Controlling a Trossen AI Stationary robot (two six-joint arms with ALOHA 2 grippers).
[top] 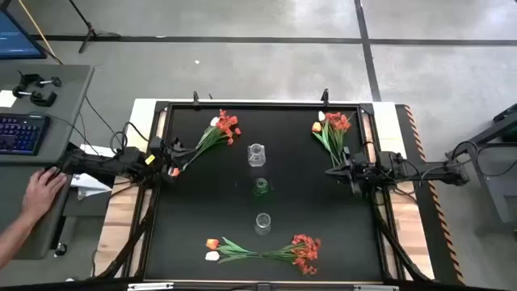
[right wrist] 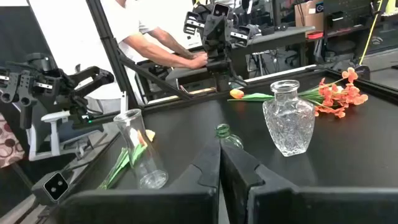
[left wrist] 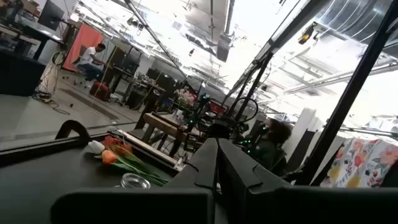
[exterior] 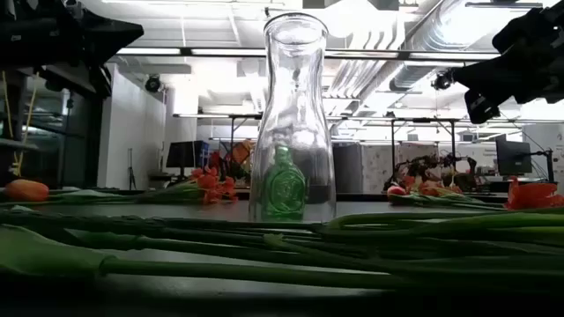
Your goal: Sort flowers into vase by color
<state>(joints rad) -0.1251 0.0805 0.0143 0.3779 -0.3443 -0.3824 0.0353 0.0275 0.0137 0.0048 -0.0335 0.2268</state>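
The flowers lie in three bunches on your black table: one bunch of red sprays with an orange and a white tulip at the far left, a second at the far right, and a third along the near edge with its tulips to the left and red blossoms to the right. From above you see three vases in a line down the middle: a cut-glass vase farthest back, a small green bottle in the centre, and a clear tall carafe nearest. The low view adds what the overhead cannot: the carafe stands upright and empty with the green bottle seen through it, and green stalks lie flat across the foreground. The right wrist view shows the faceted pattern of the cut-glass vase, and a person's arm at the desk beyond the table; overhead, that person's hand rests on the desk at the left. Your left gripper sits at the table's left edge just beside the far-left bunch, fingers pressed together, holding nothing. Your right gripper hovers at the right side near the stalk ends of the far-right bunch, fingers likewise together and empty
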